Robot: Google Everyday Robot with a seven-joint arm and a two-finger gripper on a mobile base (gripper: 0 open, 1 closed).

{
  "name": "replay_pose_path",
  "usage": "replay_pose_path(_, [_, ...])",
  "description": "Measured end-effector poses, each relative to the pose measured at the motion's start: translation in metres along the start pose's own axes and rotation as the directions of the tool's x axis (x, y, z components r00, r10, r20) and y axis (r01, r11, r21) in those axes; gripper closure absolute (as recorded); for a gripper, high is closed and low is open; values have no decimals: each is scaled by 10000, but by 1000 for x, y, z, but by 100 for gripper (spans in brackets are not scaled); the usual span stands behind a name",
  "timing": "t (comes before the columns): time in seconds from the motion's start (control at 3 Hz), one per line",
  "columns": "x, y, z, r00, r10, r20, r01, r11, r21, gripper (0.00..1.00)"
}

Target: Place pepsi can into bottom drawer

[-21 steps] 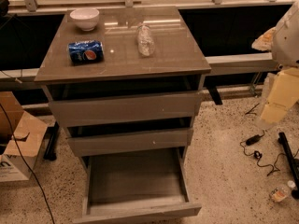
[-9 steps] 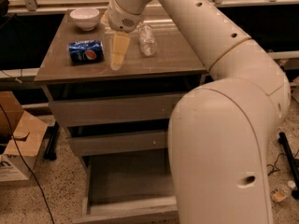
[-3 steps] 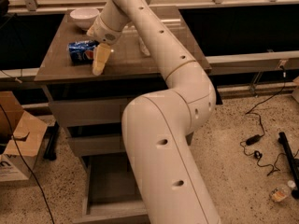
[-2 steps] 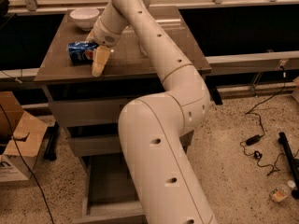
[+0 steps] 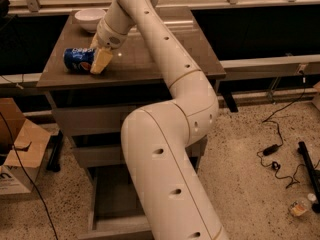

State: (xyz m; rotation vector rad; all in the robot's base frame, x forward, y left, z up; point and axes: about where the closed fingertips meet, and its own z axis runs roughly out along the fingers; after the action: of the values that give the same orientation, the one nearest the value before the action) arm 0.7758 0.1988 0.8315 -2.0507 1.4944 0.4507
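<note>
The pepsi can (image 5: 77,59) is blue and lies on its side near the front left of the cabinet top (image 5: 150,59). My gripper (image 5: 100,60) is down at the can's right end, touching it and covering that end. The bottom drawer (image 5: 107,228) is pulled out near the floor. My arm hides most of its inside and its right half. The two drawers above it are shut or nearly shut.
A white bowl (image 5: 90,18) stands at the back left of the cabinet top. A cardboard box (image 5: 20,154) sits on the floor to the left. Cables (image 5: 272,151) and a black stand (image 5: 307,166) lie on the floor to the right.
My arm swung in from the right and came down over the cabinet top to the can. In the last second the gripper and the can shifted slightly left.
</note>
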Motion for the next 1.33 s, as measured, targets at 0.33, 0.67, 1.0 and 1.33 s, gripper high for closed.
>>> replay_pose_path(0.33, [-1, 2, -2, 10000, 0, 0, 0, 10000, 0, 91])
replay_pose_path(0.67, [-8, -4, -5, 9997, -229, 99, 227, 9995, 227, 100])
replay_pose_path(1.0, [-12, -4, -21, 9988, -479, -72, 482, 9980, 419, 100])
replay_pose_path(1.33, [-15, 6, -41, 9977, -581, -344, 597, 9972, 459, 100])
